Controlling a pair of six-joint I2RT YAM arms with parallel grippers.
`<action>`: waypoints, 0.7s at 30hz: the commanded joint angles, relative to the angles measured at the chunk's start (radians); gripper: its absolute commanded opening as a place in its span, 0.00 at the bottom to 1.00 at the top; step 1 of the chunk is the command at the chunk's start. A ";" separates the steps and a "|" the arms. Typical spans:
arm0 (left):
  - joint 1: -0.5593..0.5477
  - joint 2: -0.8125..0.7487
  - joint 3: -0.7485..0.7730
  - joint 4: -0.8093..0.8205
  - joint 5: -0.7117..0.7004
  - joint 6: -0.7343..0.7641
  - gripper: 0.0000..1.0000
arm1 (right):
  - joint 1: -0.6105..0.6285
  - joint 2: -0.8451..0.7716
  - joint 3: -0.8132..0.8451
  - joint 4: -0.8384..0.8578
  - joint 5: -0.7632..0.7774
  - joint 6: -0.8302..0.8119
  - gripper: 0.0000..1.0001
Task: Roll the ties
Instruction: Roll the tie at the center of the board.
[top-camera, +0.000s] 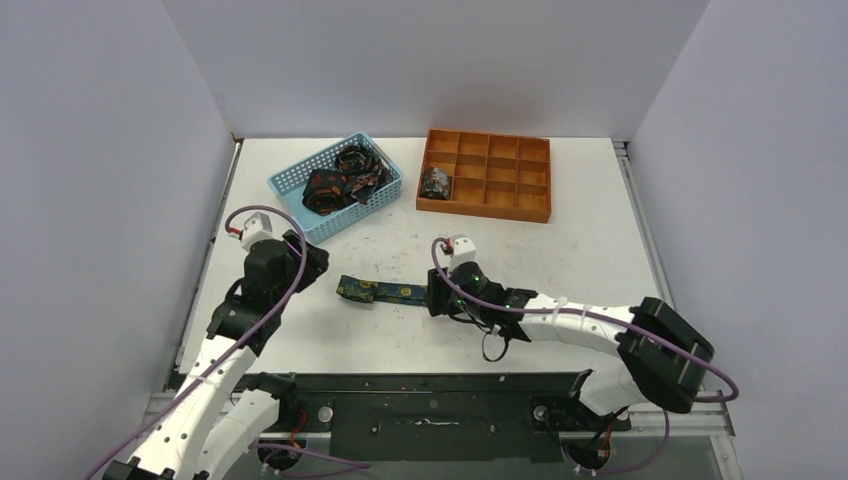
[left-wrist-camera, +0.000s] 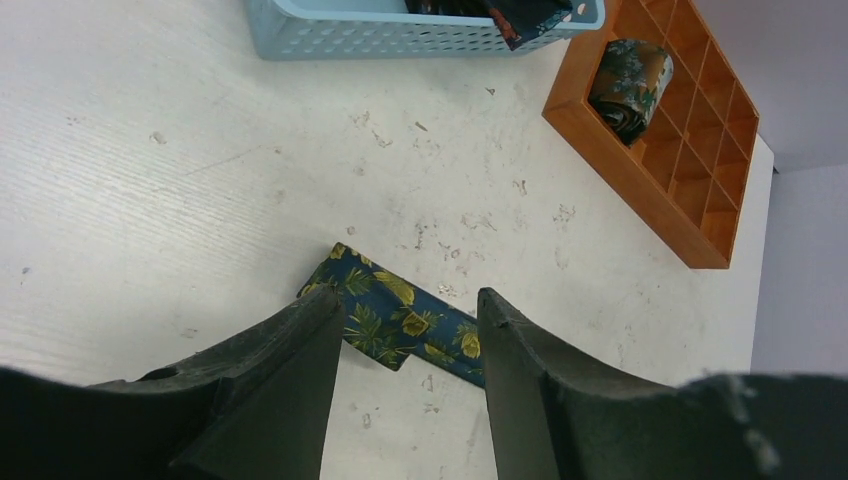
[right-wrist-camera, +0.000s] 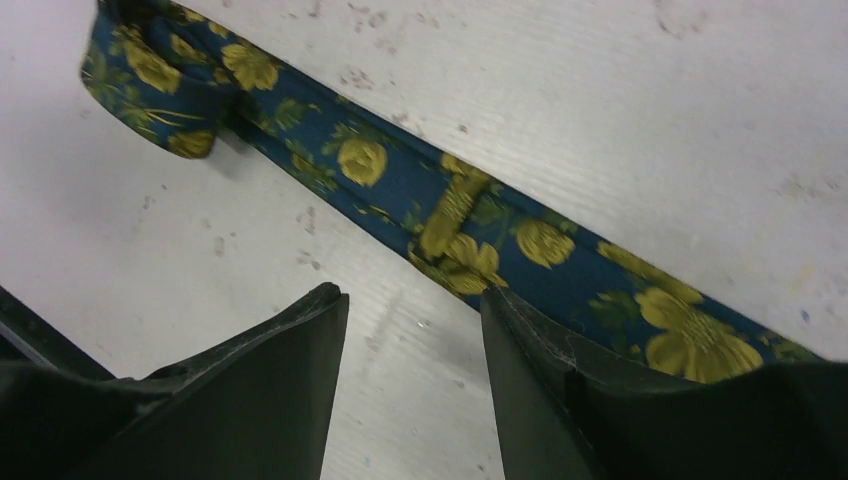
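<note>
One tie (top-camera: 385, 291), dark blue with yellow-green flowers, lies flat as a strip on the white table between my two grippers. Its left end (right-wrist-camera: 150, 70) is folded over on itself. My left gripper (top-camera: 318, 262) hovers just left of that end, open, with nothing between its fingers (left-wrist-camera: 300, 340); the tie (left-wrist-camera: 400, 320) shows beyond the tips. My right gripper (top-camera: 432, 297) is open at the strip's right part, its right finger (right-wrist-camera: 530, 340) over the edge of the tie (right-wrist-camera: 400, 180), bare table between the jaws. A rolled tie (top-camera: 436, 182) sits in a tray compartment.
A light-blue mesh basket (top-camera: 290, 180) at the back left holds several more loose ties (top-camera: 335, 185). The orange compartment tray (top-camera: 485, 208) stands at the back centre-right. White walls close in the table on three sides.
</note>
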 joint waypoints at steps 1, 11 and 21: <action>0.016 -0.068 -0.043 0.023 0.003 0.014 0.50 | -0.001 -0.182 -0.126 -0.003 0.127 0.075 0.52; 0.029 -0.087 -0.106 0.039 0.053 0.004 0.50 | -0.054 -0.317 -0.318 -0.104 0.232 0.238 0.53; 0.037 -0.079 -0.149 0.061 0.120 -0.005 0.50 | -0.226 -0.299 -0.401 -0.077 0.191 0.335 0.54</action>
